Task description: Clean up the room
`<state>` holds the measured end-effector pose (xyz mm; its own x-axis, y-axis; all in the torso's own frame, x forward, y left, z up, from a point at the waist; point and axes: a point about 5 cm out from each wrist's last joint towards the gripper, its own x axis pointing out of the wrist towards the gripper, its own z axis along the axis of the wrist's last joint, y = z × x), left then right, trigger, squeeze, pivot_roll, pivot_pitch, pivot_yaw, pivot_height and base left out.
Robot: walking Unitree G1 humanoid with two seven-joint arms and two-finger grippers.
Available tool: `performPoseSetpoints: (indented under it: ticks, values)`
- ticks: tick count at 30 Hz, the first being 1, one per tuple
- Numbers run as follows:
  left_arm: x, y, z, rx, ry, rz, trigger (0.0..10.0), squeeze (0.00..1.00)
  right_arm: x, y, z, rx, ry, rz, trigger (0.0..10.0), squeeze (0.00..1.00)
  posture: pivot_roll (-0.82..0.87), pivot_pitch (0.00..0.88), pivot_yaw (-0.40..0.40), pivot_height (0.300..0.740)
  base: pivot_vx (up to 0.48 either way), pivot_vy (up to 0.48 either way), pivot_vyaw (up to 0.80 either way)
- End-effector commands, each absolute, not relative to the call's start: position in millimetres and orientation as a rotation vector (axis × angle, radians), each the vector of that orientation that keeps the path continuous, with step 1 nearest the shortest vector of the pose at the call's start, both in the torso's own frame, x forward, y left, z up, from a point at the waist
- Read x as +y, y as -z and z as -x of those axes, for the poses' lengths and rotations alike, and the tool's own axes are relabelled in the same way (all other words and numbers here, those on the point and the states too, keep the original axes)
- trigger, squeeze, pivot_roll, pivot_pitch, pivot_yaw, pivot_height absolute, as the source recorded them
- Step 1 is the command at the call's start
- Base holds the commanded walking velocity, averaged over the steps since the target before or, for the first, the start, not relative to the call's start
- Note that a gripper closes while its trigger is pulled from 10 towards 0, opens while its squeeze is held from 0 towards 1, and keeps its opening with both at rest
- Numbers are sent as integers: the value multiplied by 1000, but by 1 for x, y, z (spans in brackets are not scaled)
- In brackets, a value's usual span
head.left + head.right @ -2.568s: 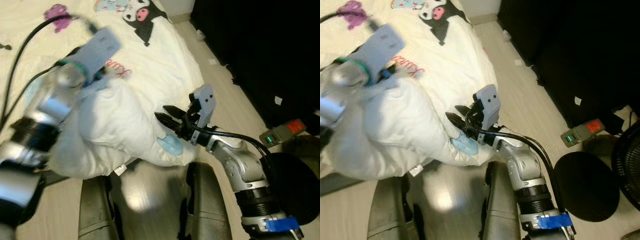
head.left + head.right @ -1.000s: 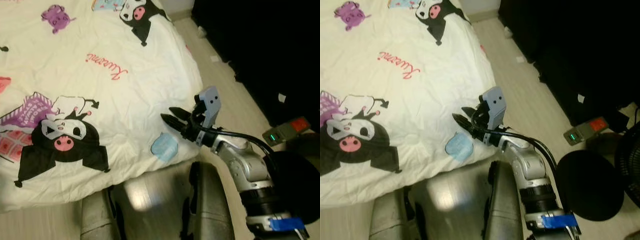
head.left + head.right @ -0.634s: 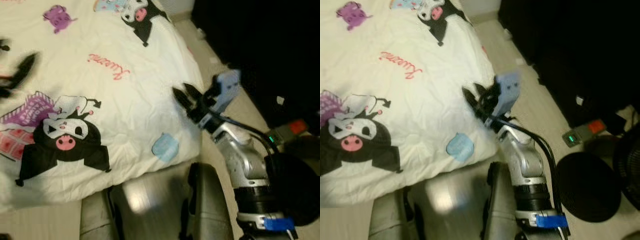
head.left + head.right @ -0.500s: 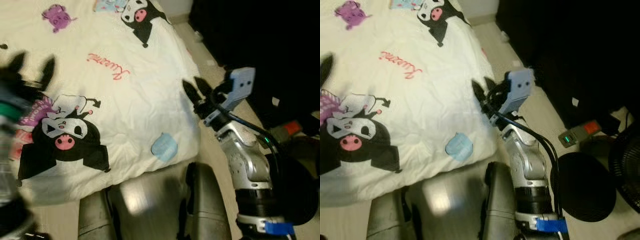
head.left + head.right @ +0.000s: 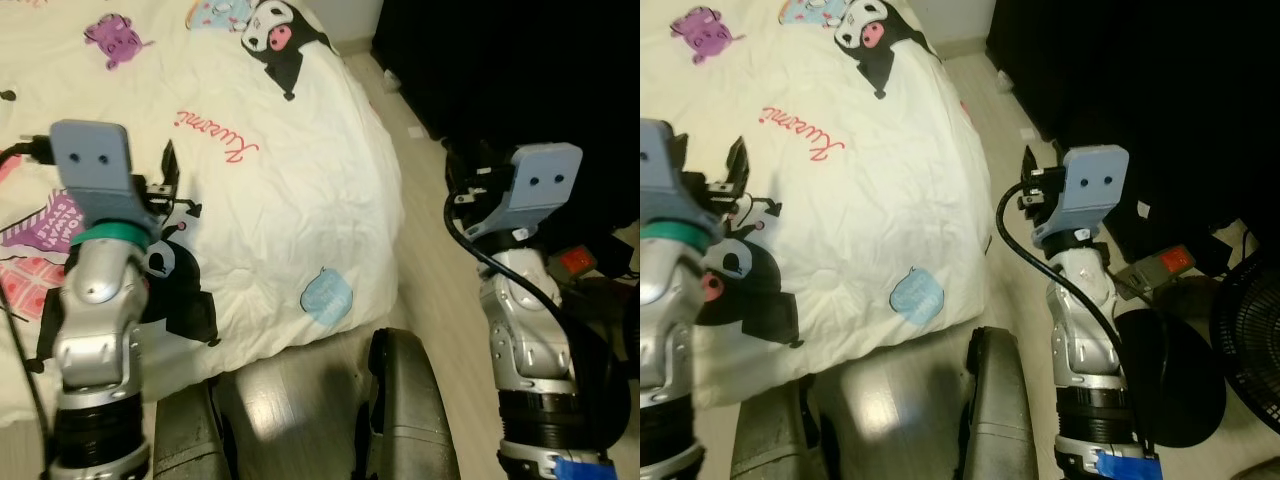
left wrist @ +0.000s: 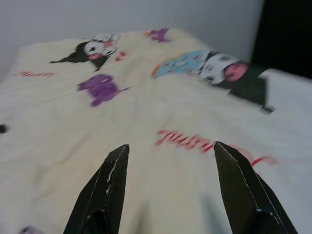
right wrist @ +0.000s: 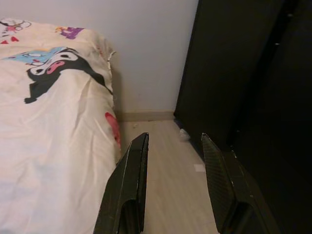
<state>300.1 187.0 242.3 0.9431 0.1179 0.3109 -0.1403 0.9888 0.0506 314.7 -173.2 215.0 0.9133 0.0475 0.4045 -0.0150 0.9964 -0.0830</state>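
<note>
A cream duvet [image 5: 280, 200] printed with black-and-pink cartoon figures covers the bed and hangs over its near edge. My left gripper [image 6: 170, 145] is raised over the duvet, open, with nothing between its fingers [image 5: 168, 160]. My right gripper [image 7: 174, 136] is held up over the strip of pale floor [image 7: 170, 161] beside the bed, also open and holding nothing. Small white scraps [image 5: 415, 131] lie on that floor near the dark wardrobe.
A black wardrobe [image 5: 520, 70] runs along the right of the floor strip. A power strip with a red switch [image 5: 1155, 265], a black round base [image 5: 1170, 380] and a fan [image 5: 1250, 320] stand at the right. A light wall [image 7: 146, 53] closes the far end.
The white bundle held against my left arm 2.6 s ago was the duvet, now spread flat over the bed. My right gripper rose from the bed's edge to over the floor. My left arm came up over the duvet.
</note>
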Motion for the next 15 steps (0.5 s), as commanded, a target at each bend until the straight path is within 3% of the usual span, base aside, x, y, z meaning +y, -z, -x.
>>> performPoseSetpoints:
  ticks: [1,7,15]
  values:
    - [183,-235,-302,-275,-121,-38,10000,0,-179,-207,-312,-397,-9,90,10000,0,1,147,-30,567,0,0,0]
    - [162,-230,-306,-243,-49,53,10000,0,-180,-206,-313,-403,2,99,10000,0,-8,139,-34,587,0,0,0]
    - [140,-226,-307,-261,21,37,10000,0,-182,-203,-313,-402,14,117,10000,0,-19,123,-39,618,0,0,0]
